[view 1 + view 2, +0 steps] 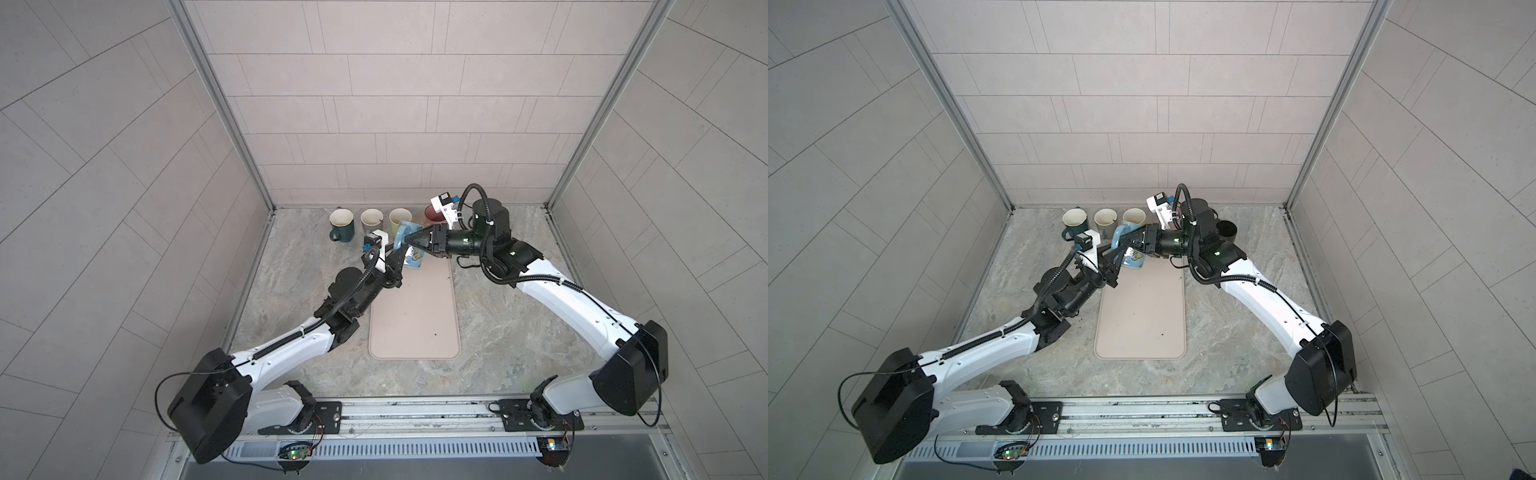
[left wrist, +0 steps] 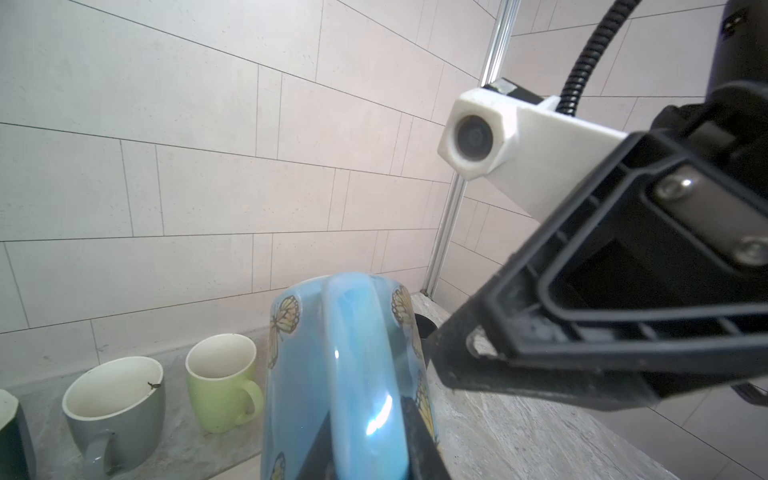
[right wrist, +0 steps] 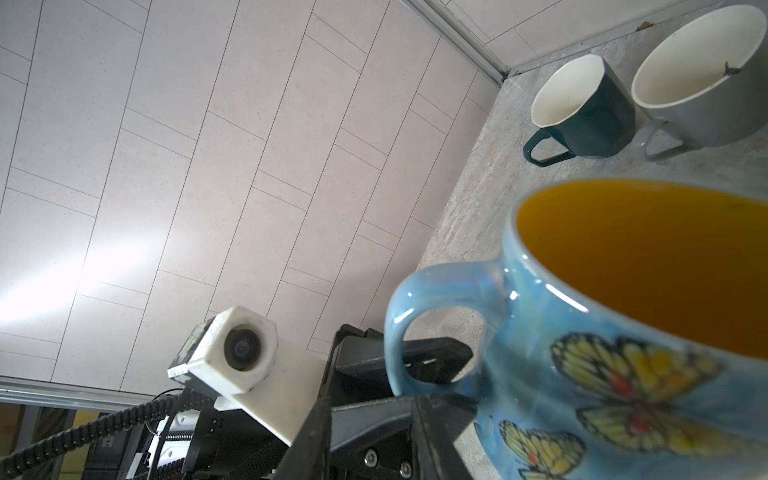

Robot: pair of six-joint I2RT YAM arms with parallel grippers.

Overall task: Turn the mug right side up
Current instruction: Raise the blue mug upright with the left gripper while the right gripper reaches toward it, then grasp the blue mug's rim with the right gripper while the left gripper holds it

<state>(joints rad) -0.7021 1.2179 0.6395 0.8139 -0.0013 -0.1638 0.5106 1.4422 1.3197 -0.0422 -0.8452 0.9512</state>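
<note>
The mug (image 3: 615,374) is light blue with yellow butterflies and an orange inside. In the right wrist view its mouth faces up, like the mugs behind it. In both top views it is at the far end of the beige mat (image 1: 415,316), largely covered by the two grippers. My left gripper (image 2: 368,449) is shut on the mug's handle (image 2: 361,374), one finger on each side of it. My right gripper (image 3: 374,440) stands open just beside the mug's lower wall, with nothing between its fingers. I cannot tell whether the base rests on the mat.
Along the back wall stand a dark green mug (image 1: 341,224), a grey mug (image 1: 371,220), a light green mug (image 1: 400,219) and a red mug (image 1: 434,214), all mouth up. A black cup (image 1: 1227,233) sits behind the right arm. Tiled walls close in three sides.
</note>
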